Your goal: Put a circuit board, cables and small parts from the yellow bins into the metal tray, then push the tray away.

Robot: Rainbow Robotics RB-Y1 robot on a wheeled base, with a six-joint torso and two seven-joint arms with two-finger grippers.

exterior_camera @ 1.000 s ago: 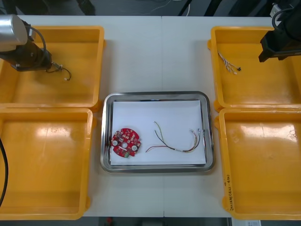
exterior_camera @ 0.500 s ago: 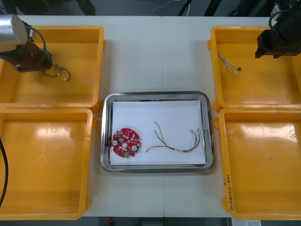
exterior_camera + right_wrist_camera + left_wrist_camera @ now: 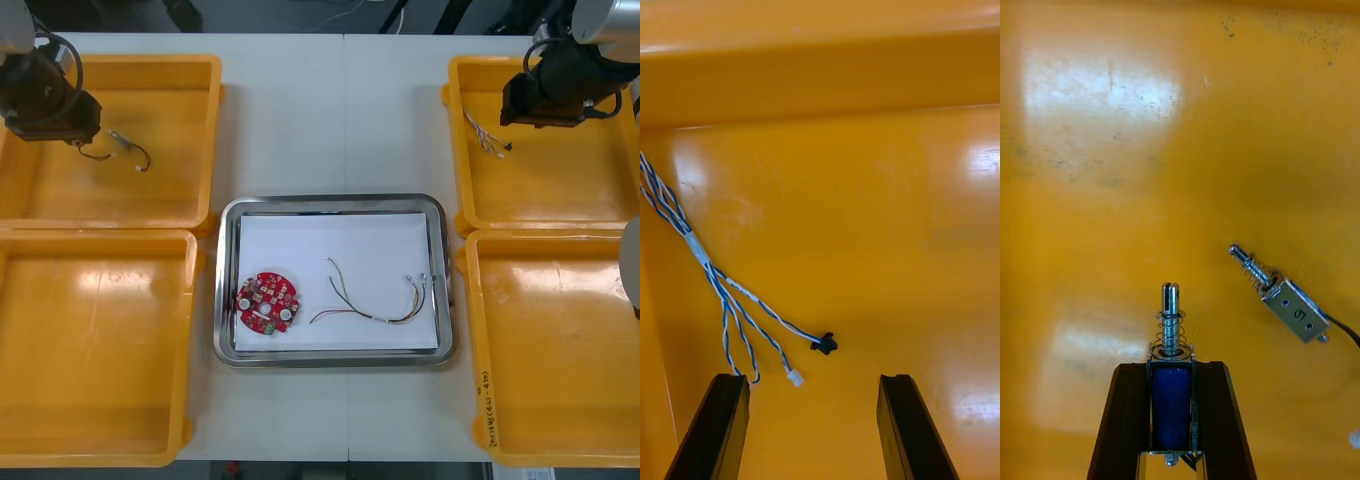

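Fingers (image 3: 1127, 420) of the left gripper (image 3: 1171, 369) are pinching a small metal part (image 3: 1171, 352), blue in the body, with a spring and pin sticking up past the tips, over the floor of the far left bin (image 3: 170, 190). Near it a second small metal part (image 3: 1289, 304) is lying tilted on the bin floor, a black cable (image 3: 1341, 324) trailing from its end. The right gripper (image 3: 812, 382) is hovering with its fingers spread wide over the far right bin (image 3: 560, 190), where the twisted blue and white cable (image 3: 722, 292) is lying just beyond the tips, close to the bin's wall. Between the bins the metal tray (image 3: 330, 201), white inside, is holding the red circuit board (image 3: 267, 303) and a red and yellow cable (image 3: 375, 312), the two apart. The near left bin (image 3: 100, 350) and near right bin (image 3: 560, 350) are sitting just beside the far ones. The light table (image 3: 330, 110) is showing a thin seam running from its far edge to the tray, and the room beyond that edge is looking dark.
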